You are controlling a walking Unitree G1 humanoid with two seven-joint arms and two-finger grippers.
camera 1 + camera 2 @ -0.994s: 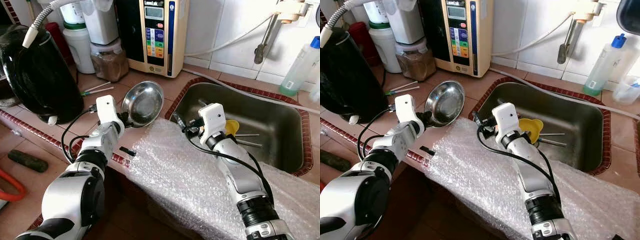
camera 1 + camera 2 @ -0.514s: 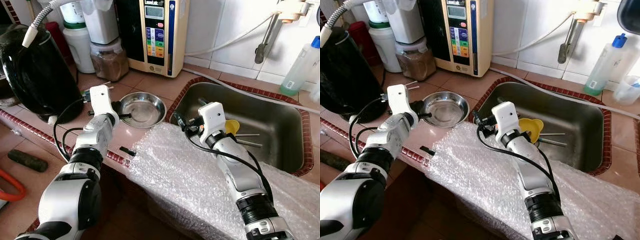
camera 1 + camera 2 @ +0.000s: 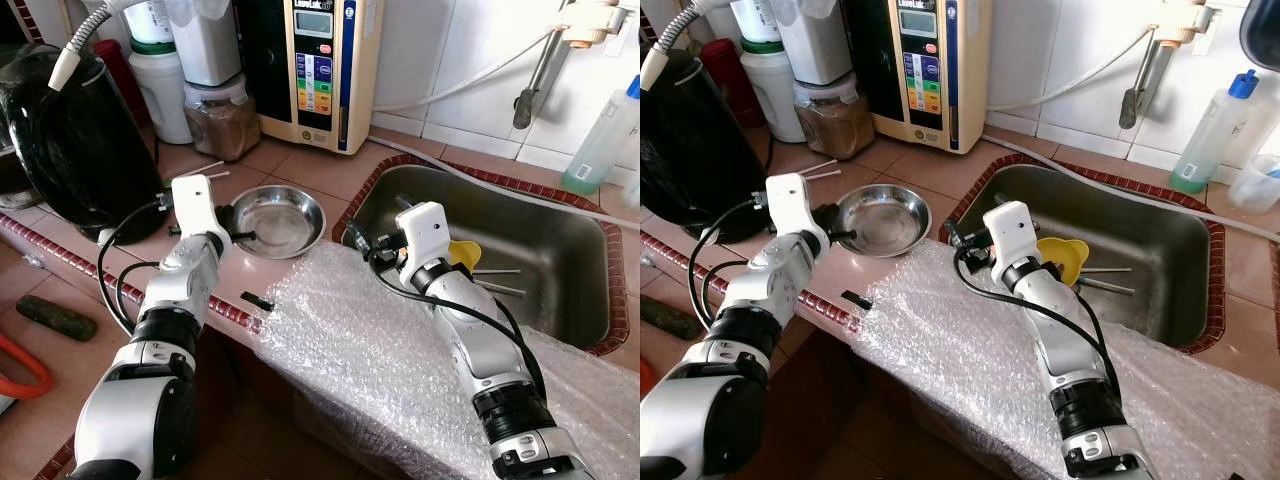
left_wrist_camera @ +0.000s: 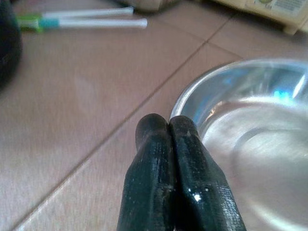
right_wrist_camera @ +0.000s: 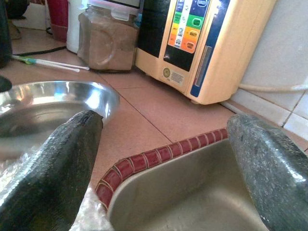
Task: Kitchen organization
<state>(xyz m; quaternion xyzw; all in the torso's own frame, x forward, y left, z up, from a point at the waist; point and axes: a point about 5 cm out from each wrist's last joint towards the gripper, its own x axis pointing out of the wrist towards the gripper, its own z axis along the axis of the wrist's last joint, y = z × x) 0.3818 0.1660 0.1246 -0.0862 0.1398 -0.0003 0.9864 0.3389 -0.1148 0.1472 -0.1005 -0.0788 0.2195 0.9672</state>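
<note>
The bowl (image 3: 277, 208), tilted up a second ago, is now laid flat on the counter (image 3: 330, 168). The left gripper (image 3: 236, 237) is clenched empty at its rim, nearer than the right gripper (image 3: 360, 242), whose jaws are released beside the sink (image 3: 560, 250).

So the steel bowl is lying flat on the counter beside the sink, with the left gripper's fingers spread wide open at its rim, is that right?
Not quite: the left gripper's fingers are pressed shut, as the left wrist view shows. The steel bowl does lie flat on the counter beside the sink.

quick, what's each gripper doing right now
Left gripper: shut, empty, tips beside the bowl rim.
Right gripper: open, empty, over the sink edge.
</note>
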